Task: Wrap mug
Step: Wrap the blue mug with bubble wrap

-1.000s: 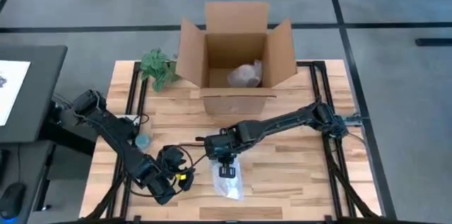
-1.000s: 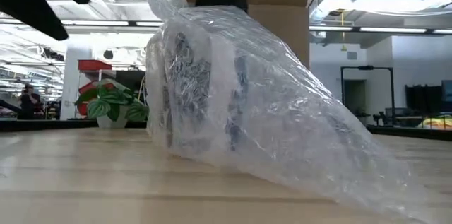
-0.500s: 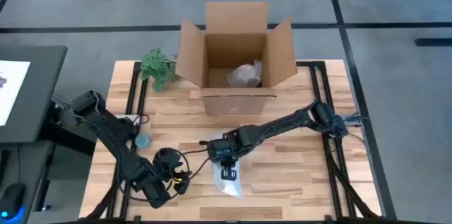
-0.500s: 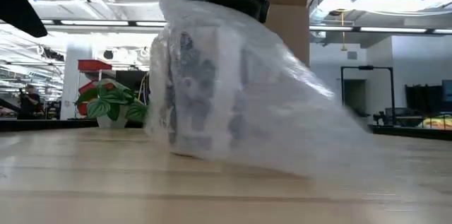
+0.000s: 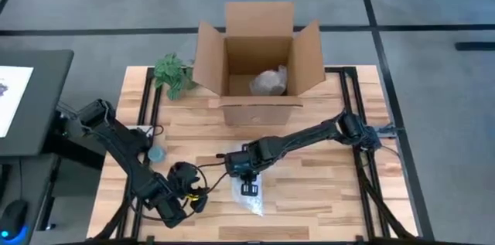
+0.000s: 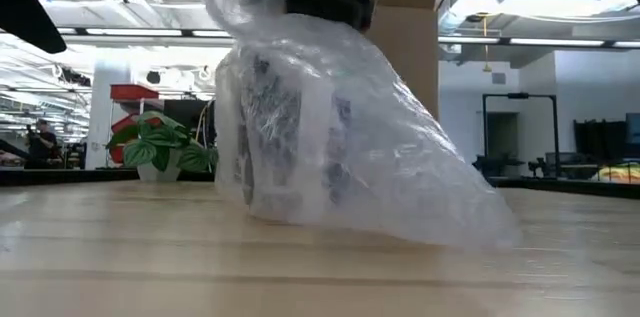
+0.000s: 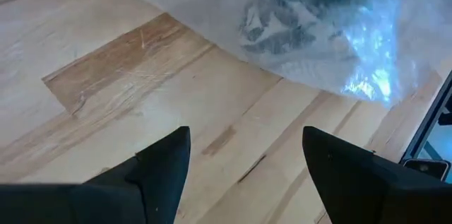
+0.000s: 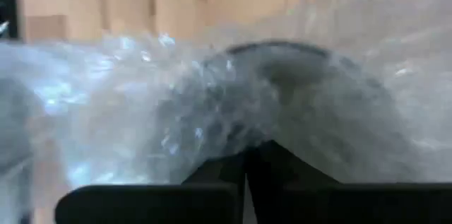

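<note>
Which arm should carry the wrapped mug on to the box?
Right, probably. The right gripper is shut on the bubble wrap around the mug, and the open cardboard box stands at the middle of the table's back edge. The left gripper is open and empty, near the table's front edge.

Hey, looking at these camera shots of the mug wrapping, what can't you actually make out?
- Mug: in every view the bubble wrap veils it; handle unreadable.
- Right pincer: low view crops it at the top edge; in its own wrist view the fingers look shut on the wrap.
- Bundle in the cardboard box: contents hidden by its wrapping, high view.
- Small blue object beside the left arm: too small to identify.
</note>
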Controlling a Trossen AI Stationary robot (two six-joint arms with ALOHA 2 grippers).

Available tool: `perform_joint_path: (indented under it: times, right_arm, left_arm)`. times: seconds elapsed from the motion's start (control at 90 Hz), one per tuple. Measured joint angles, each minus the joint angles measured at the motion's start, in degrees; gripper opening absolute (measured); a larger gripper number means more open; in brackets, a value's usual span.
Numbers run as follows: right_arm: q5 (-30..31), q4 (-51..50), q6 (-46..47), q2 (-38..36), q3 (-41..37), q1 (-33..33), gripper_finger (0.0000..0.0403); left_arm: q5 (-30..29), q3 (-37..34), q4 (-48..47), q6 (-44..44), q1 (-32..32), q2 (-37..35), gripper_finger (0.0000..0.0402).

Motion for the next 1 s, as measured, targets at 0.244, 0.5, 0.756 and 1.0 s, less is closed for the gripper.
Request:
perform_joint_path:
  times: [0.244,0.5,0.756,1.0]
  right_arm:
    - [-0.1,-13.5,0.0,-0.1,11.8,0.5,0.0]
    - [-6.4,-6.2,-0.4,-0.4,16.1,1.0,0.0]
    - [-5.1,-2.0,-0.1,-0.2,5.2,-0.6,0.0]
    - [-5.7,7.7,0.0,-0.3,-4.9,-1.8,0.0]
  left_arm:
    - [0.0,0.0,0.0,0.1,0.0,0.0,0.0251]
    - [0.0,0.0,-0.6,0.1,0.0,0.0,0.0251]
    - [0.0,0.0,-1.1,0.1,0.0,0.0,0.0251]
    - [-0.1,0.0,-1.3,-0.1,0.0,0.0,0.0251]
